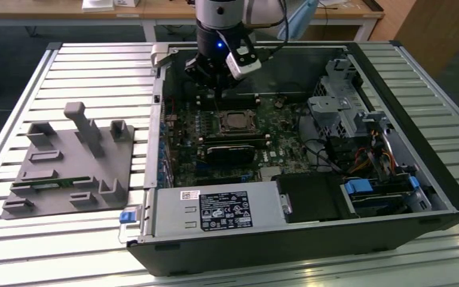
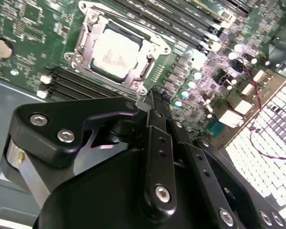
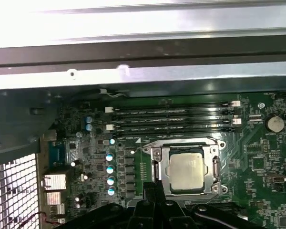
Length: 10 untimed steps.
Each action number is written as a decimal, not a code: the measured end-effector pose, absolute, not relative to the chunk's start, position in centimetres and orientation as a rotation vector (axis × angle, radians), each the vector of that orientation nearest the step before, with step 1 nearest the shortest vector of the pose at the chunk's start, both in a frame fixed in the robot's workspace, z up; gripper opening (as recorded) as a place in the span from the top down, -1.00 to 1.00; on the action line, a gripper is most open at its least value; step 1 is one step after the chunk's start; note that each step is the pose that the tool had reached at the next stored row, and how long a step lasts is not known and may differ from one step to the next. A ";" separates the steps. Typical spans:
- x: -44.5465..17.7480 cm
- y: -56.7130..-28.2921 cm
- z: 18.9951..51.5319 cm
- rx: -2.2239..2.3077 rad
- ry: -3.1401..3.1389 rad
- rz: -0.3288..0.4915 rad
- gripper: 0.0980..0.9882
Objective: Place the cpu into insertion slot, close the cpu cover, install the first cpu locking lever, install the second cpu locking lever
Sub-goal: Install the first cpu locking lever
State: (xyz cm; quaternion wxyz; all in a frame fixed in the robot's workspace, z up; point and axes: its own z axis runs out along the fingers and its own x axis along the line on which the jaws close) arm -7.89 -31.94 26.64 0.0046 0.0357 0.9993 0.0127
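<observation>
Gripper (image 1: 213, 95) fingers (image 2: 155, 102) pinched together, nothing visible between them, hovering over the motherboard (image 3: 262, 191) inside the open PC case (image 1: 389, 197). The cpu (image 3: 187, 172) sits just beyond the fingertips and below them, seated in the insertion slot (image 1: 222, 122). The cpu cover (image 2: 86, 40) lies flat down around it, chip top showing through the window. Lever state: can't tell.

The power supply label (image 1: 223, 212) cannot be read.

Even room light, blown-out glare on the case wall (image 3: 143, 28), motherboard (image 1: 183, 143) dim in shadow
</observation>
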 end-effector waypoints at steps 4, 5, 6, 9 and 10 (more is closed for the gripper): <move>-8.5 -31.7 26.6 0.109 3.128 0.040 0.98; -8.6 -31.7 26.5 0.108 3.128 0.040 0.98; -8.7 -31.6 26.5 0.107 3.128 0.040 0.98; -9.3 -31.4 26.3 0.105 3.127 0.040 0.98; -9.5 -31.4 26.3 0.104 3.127 0.040 0.98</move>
